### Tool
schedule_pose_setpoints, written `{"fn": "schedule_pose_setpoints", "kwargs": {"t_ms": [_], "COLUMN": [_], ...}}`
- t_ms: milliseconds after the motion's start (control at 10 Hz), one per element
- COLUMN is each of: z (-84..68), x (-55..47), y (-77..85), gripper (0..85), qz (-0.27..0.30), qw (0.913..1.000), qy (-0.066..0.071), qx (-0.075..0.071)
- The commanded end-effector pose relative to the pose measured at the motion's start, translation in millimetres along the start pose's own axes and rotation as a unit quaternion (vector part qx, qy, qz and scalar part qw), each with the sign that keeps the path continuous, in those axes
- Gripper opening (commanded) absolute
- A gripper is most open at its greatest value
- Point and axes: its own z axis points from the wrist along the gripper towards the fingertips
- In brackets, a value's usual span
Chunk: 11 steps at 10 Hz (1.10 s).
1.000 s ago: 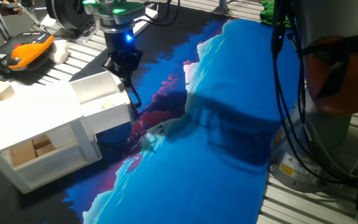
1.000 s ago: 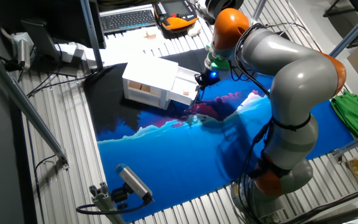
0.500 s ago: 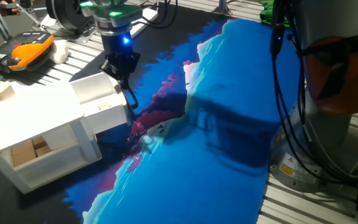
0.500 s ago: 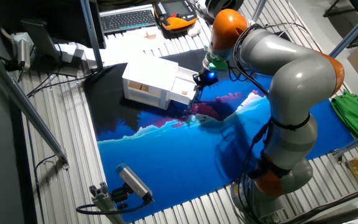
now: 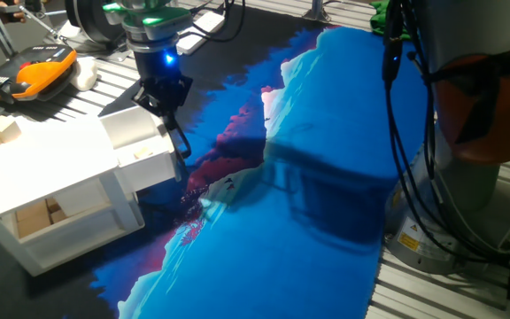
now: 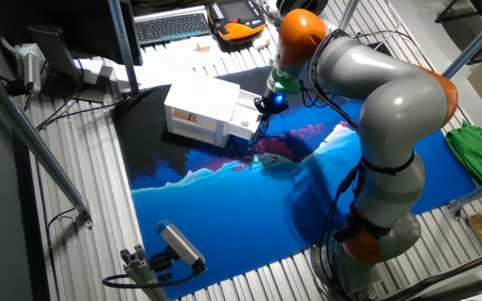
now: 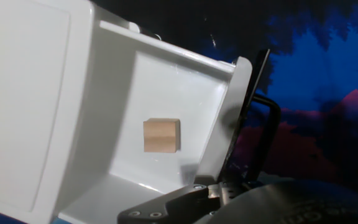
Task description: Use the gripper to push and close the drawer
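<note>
The white drawer [image 5: 144,146] juts partly open from the small white cabinet [image 5: 51,190] on the worktop [image 5: 113,75], a single wooden block [image 7: 161,135] lying inside it. The black hand [image 5: 173,133] presses against the drawer front beside its black bar handle [image 7: 263,134]; its fingers are fully shut. No writing is legible, even on the orange-and-black pendant [image 5: 29,73] behind the cabinet

**Slatted metal table under a blue mat**

The table [image 6: 82,242] is ribbed grey metal, covered in the middle by a blue and black printed mat [image 5: 299,239]. At the far edge lie a keyboard [image 6: 172,25] and an orange-and-black handset [image 5: 29,73]. Green cloth [image 6: 474,142] lies at the right. Metal frame struts [image 6: 36,142] cross the left side.
</note>
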Motion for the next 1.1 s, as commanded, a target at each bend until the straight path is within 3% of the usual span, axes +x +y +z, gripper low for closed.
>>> {"fn": "schedule_pose_setpoints", "kwargs": {"t_ms": [0, 600, 1000], "z": [0.5, 0.6, -0.6], "x": [-0.1, -0.9, -2.2], "y": [0.2, 14.7, 12.5], "gripper": [0.0, 0.0, 0.0], "qz": [0.000, 0.014, 0.012], "qw": [1.0000, 0.9999, 0.9999], "qy": [0.000, 0.004, 0.003], "qx": [0.000, -0.006, -0.001]}}
